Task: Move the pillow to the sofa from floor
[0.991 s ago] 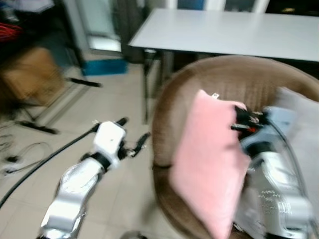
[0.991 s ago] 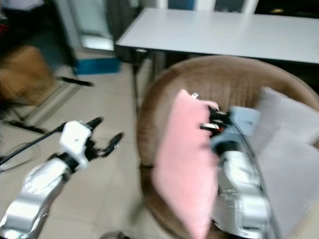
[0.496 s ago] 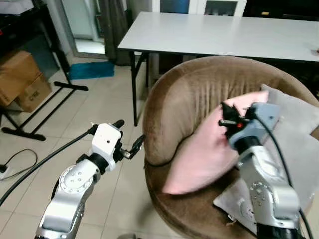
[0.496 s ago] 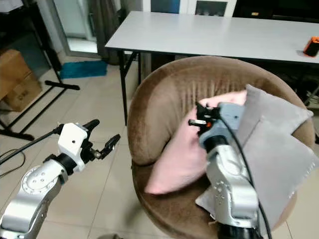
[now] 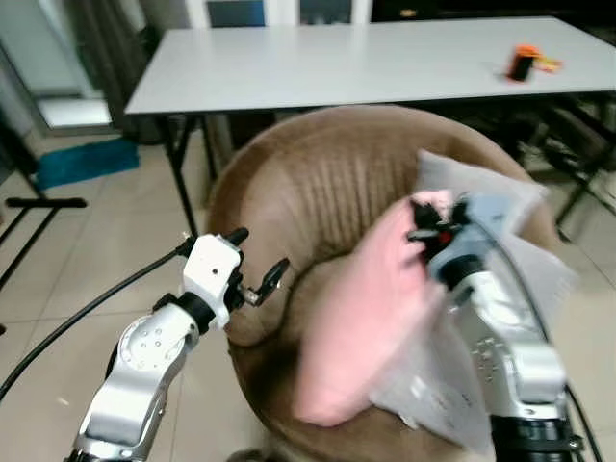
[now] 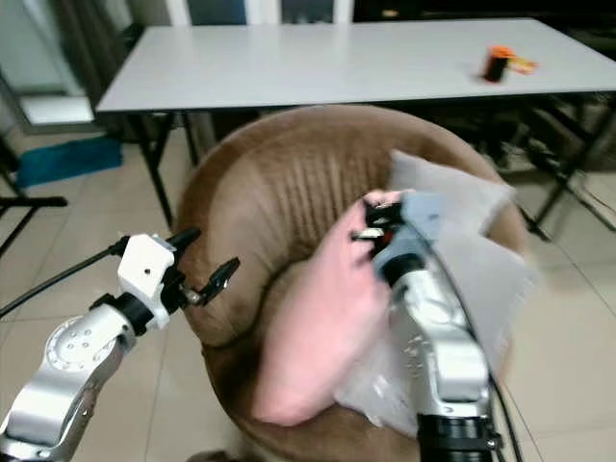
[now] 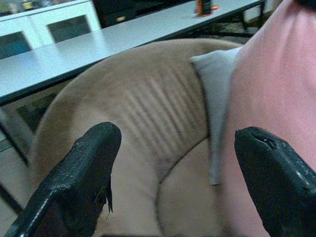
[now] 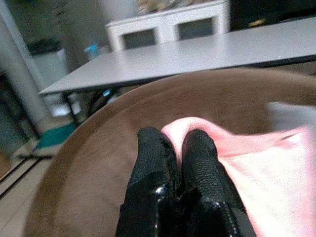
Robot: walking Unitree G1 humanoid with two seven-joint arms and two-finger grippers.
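Note:
A pink pillow hangs over the seat of the round brown sofa chair, its lower end near the seat's front. My right gripper is shut on the pillow's top corner, and its black fingers pinch pink fabric in the right wrist view. Off the chair's left edge my left gripper stands open with nothing between its fingers. A grey pillow leans against the chair's back right, partly behind my right arm.
A long white table stands just behind the chair, with a small orange and black object on it. Black table legs drop to the tiled floor at left. A black cable trails from my left arm.
The camera has swung, so the chair sits more central. The pink pillow has dropped lower over the seat, still held by my right gripper. My left gripper stays open beside the chair.

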